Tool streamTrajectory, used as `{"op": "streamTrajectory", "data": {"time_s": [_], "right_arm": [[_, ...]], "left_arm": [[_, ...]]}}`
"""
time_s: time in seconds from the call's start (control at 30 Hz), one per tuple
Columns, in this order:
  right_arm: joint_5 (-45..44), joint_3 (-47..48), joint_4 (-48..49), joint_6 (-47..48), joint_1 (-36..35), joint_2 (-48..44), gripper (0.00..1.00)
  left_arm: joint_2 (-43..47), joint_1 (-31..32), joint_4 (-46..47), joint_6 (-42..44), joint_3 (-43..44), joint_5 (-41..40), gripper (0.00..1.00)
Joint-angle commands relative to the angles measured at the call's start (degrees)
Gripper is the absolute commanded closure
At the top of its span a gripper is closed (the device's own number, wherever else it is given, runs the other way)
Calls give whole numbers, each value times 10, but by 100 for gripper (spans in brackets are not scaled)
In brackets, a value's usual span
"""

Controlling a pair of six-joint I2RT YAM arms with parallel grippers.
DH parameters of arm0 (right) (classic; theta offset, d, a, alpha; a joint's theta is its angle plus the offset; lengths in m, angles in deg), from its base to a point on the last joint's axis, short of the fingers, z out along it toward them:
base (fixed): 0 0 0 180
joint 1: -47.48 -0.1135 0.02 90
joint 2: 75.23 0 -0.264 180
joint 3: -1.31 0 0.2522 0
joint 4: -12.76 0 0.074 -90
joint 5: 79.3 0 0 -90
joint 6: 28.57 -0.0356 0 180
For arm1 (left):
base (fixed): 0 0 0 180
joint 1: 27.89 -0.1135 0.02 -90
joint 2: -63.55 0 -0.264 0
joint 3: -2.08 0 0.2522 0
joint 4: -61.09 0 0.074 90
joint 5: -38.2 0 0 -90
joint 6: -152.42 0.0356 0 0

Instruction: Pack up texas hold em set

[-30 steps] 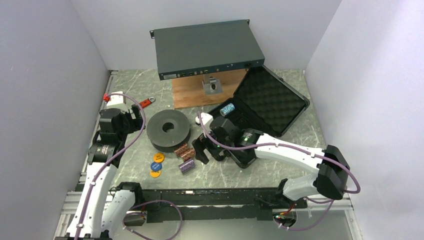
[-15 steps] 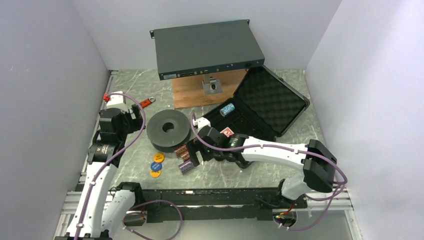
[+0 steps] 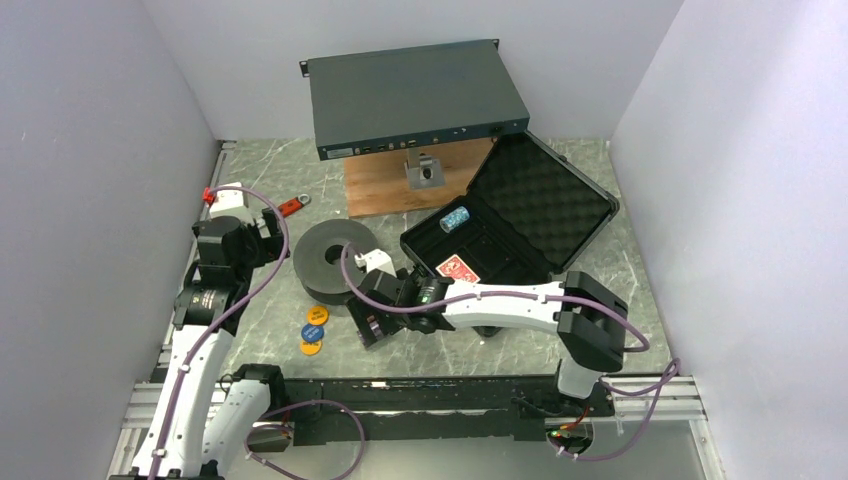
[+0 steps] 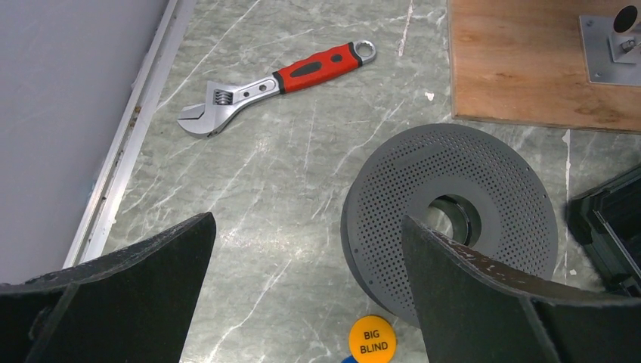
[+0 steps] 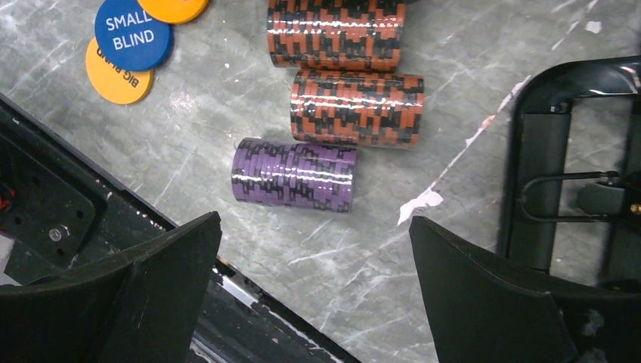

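The black case (image 3: 560, 205) lies open at the right, foam lid up. Inside are a teal chip stack (image 3: 456, 218) and the red-backed card deck (image 3: 458, 270). My right gripper (image 3: 368, 328) is open and empty, hovering over the chip stacks left of the case. In the right wrist view my right gripper (image 5: 314, 302) is just short of the purple stack (image 5: 293, 175); two brown stacks (image 5: 357, 108) lie beyond it. A blue disc (image 5: 132, 33) and orange discs (image 5: 113, 76) lie at the upper left. My left gripper (image 3: 262, 232) is open and empty beside the spool.
A dark grey spool (image 3: 335, 260) sits between the arms. A red-handled wrench (image 4: 276, 87) lies at the far left. A wooden board (image 3: 400, 185) and a teal-grey metal box (image 3: 415, 95) are at the back. The case handle (image 5: 563, 197) is right of my right fingers. A black rail (image 3: 400, 385) runs along the near edge.
My right arm has swung left from the case front to above the chip stacks, uncovering the card deck in the case. The left arm has hardly moved.
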Motion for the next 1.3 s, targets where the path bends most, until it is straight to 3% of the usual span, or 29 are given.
{"op": "streamTrajectory", "data": {"time_s": [0.0, 0.57, 1.27], "right_arm": [[-11, 37, -17, -12, -10, 24, 0], [15, 90, -39, 15, -21, 102, 0], [-16, 114, -66, 24, -27, 127, 6]], "left_arm": [[15, 2, 7, -5, 23, -1, 0], [19, 2, 8, -1, 20, 1, 0], [17, 2, 10, -1, 21, 11, 1]]}}
